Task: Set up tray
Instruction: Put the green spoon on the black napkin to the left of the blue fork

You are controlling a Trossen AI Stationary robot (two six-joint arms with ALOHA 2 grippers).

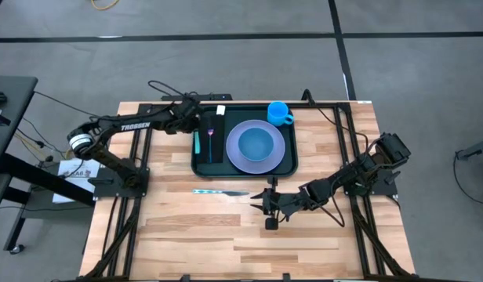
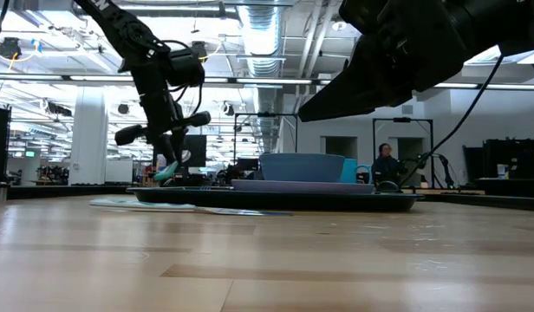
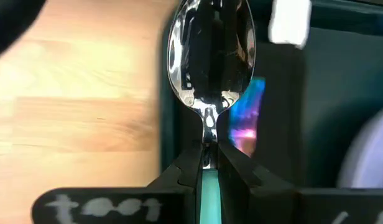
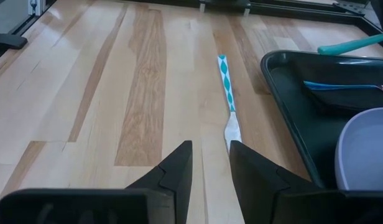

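The dark green tray (image 1: 287, 163) holds a lavender plate (image 1: 256, 146) with a blue bowl on it, a blue cup (image 1: 279, 113) and a narrow black rectangle (image 1: 213, 145) with a utensil lying on it. My left gripper (image 3: 208, 155) is over the tray's left rim, shut on a teal-handled spoon (image 3: 210, 56). A knife (image 4: 228, 93) with a teal-and-white handle lies flat on the table in front of the tray. My right gripper (image 4: 210, 149) hangs open just short of its blade, touching nothing. My left gripper pinches the spoon between its two fingers at the neck (image 3: 208, 140), where the metal meets the teal handle. The fingers slant down from above. The spoon's bowl points toward the table's far edge and its handle (image 1: 197, 145) toward the near edge. It looks lifted clear of the tray.
A white tag (image 1: 220, 110) sits at the tray's far rim. Bare wood stretches left of the tray and across the near half of the table. A person (image 2: 385, 165) sits in the room far beyond the table.
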